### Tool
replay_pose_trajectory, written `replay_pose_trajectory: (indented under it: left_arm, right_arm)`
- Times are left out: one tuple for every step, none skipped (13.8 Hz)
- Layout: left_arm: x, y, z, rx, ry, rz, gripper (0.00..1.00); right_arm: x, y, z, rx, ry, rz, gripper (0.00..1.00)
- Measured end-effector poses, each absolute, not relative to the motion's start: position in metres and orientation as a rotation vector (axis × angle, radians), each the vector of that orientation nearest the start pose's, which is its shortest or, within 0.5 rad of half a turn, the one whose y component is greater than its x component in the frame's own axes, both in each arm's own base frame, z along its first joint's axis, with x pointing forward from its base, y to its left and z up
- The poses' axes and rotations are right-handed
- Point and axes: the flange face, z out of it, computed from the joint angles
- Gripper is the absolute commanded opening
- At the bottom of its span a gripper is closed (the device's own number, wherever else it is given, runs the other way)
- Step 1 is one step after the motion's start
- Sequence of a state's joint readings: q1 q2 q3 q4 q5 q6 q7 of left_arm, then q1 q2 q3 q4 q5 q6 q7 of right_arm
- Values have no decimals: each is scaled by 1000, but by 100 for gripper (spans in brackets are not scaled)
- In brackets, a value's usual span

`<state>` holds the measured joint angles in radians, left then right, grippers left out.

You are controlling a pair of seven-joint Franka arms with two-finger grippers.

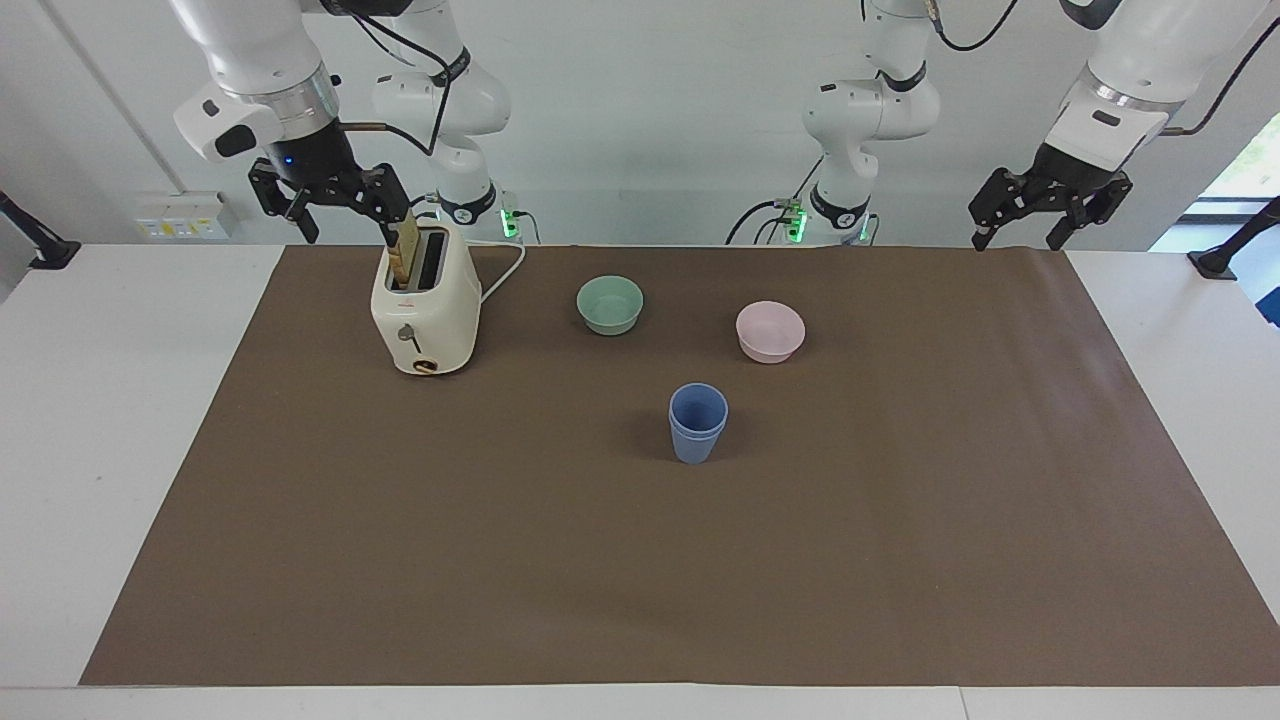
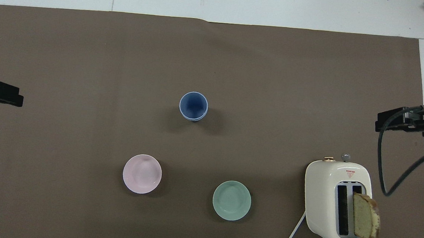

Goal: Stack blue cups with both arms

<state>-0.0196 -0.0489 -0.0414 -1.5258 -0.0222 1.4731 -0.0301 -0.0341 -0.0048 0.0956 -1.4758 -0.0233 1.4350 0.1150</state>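
Observation:
The two blue cups (image 1: pixel 697 422) stand nested, one inside the other, upright in the middle of the brown mat; they also show in the overhead view (image 2: pixel 193 105). My right gripper (image 1: pixel 345 222) hangs open and empty in the air over the toaster's end of the mat, well higher than the bread slice's top; its tip shows in the overhead view (image 2: pixel 398 122). My left gripper (image 1: pixel 1020 232) waits open and empty, raised over the mat's side edge at the left arm's end; its tip shows in the overhead view (image 2: pixel 1 92).
A cream toaster (image 1: pixel 425 310) with a bread slice (image 2: pixel 365 221) sticking out stands toward the right arm's end. A mint-green bowl (image 1: pixel 610 304) and a pink bowl (image 1: pixel 770 331) sit nearer to the robots than the cups.

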Motion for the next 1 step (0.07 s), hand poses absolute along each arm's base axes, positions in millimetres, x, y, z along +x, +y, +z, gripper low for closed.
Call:
replay_pose_trajectory:
  left_arm:
    - [528,-35,663,-3161,52,7,100]
  right_arm:
    - [538,30,660,-3167,89,54,100]
